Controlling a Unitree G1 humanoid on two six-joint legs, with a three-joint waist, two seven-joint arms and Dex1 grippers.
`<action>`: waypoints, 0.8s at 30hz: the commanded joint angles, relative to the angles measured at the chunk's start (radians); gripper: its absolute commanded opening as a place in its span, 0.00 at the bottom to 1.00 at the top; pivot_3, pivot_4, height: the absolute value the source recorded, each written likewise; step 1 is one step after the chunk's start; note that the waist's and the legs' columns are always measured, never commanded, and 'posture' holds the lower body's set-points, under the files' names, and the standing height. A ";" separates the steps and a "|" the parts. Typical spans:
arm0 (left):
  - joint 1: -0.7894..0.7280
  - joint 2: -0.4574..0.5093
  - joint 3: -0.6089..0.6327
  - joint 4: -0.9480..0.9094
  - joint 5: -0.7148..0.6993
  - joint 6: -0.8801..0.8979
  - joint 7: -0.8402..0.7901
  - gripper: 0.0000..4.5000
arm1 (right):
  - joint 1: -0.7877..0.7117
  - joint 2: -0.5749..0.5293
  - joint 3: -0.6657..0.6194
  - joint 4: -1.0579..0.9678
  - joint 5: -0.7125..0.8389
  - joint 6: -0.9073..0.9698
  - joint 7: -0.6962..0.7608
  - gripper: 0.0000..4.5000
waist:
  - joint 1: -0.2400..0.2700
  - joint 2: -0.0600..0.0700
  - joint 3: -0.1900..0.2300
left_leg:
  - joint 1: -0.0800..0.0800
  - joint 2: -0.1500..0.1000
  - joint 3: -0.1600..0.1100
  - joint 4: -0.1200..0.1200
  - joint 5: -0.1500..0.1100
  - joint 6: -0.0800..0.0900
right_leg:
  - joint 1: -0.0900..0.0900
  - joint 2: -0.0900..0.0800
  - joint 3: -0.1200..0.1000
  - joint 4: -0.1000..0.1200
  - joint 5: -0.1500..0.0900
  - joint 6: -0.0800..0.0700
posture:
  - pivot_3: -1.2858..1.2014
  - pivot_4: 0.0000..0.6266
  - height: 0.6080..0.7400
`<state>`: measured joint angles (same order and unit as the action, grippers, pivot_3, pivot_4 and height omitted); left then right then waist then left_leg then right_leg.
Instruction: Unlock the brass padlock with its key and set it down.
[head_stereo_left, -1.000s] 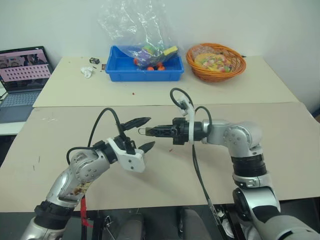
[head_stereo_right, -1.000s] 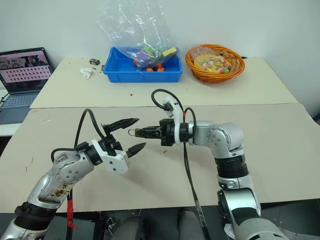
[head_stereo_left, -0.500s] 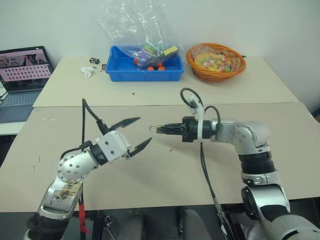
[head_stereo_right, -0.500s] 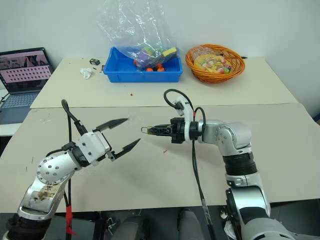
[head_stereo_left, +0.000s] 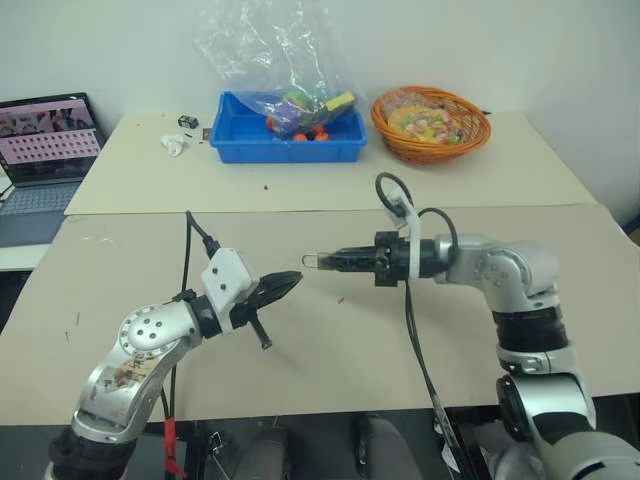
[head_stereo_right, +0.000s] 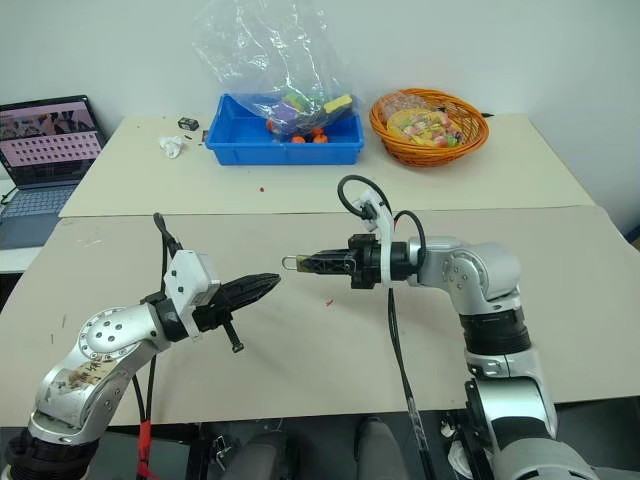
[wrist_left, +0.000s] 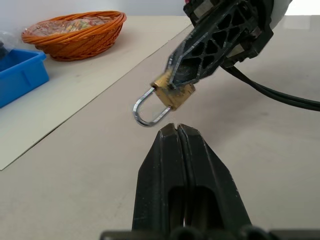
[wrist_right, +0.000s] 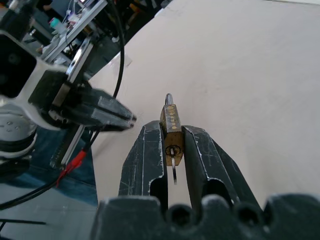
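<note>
- My right gripper (wrist_right: 172, 145) is clamped on the brass padlock (wrist_left: 172, 93), one black finger (wrist_right: 145, 155) on each flat side, held in the air above the near table (head_stereo_left: 350, 350).
- The padlock's thin silver shackle (wrist_left: 146, 111) sticks out past the fingertips, pointing left toward my other arm.
- In the right wrist view I see the keyhole end facing back into the gripper, with a thin metal piece, seemingly the key (wrist_right: 173, 170), hanging from it; I cannot make out its detail.
- My left gripper (wrist_left: 177, 131) has its fingers pressed together with nothing between them, its tip just short of the shackle, not touching.
- The padlock is a small yellowish block with a row of pin dots along one edge.
- The near table is bare matte beige, with open room on all sides of both arms.
- On the far table sit a blue plastic bin (head_stereo_left: 290, 140) and an orange woven basket (head_stereo_left: 432, 122), well apart from my arms; a laptop (head_stereo_left: 45, 150) stands at far left.
</note>
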<state>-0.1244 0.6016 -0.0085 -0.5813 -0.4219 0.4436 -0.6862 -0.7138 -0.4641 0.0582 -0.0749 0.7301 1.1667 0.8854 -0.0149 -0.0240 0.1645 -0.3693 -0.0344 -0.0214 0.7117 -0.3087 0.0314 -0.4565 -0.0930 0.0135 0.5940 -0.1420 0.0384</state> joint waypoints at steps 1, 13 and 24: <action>-0.021 0.002 0.019 -0.043 -0.015 0.001 0.007 0.01 | 0.017 -0.025 0.015 -0.065 0.014 -0.039 0.045 0.03 | 0.000 0.000 0.000 | 0.000 0.000 0.000 0.000 0.000 0.000 | 0.000 0.000 0.000 0.000 0.000 0.000 | 0.52 0.24 0.91; -0.028 0.002 0.007 -0.041 0.001 -0.002 0.021 0.01 | 0.008 -0.017 0.017 -0.088 0.033 -0.031 0.035 0.03 | 0.001 0.000 0.000 | 0.000 0.000 0.000 0.000 0.000 0.000 | 0.000 0.000 0.000 0.000 0.000 0.000 | 0.52 0.24 0.91; -0.036 0.001 0.004 -0.037 0.005 0.001 0.026 0.01 | -0.011 0.001 -0.010 -0.135 0.097 0.003 0.003 0.03 | 0.001 0.000 0.000 | 0.000 0.000 0.000 0.000 0.000 0.000 | 0.000 0.000 0.000 0.000 0.000 0.000 | 0.52 0.24 0.91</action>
<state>-0.1449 0.6011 -0.0064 -0.5858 -0.4206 0.4462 -0.6664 -0.6921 -0.4704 0.0853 -0.1621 0.7910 1.1638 0.8932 -0.0143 -0.0241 0.1646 -0.3692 -0.0344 -0.0214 0.7118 -0.3087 0.0313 -0.4566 -0.0929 0.0137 0.5939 -0.1420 0.0383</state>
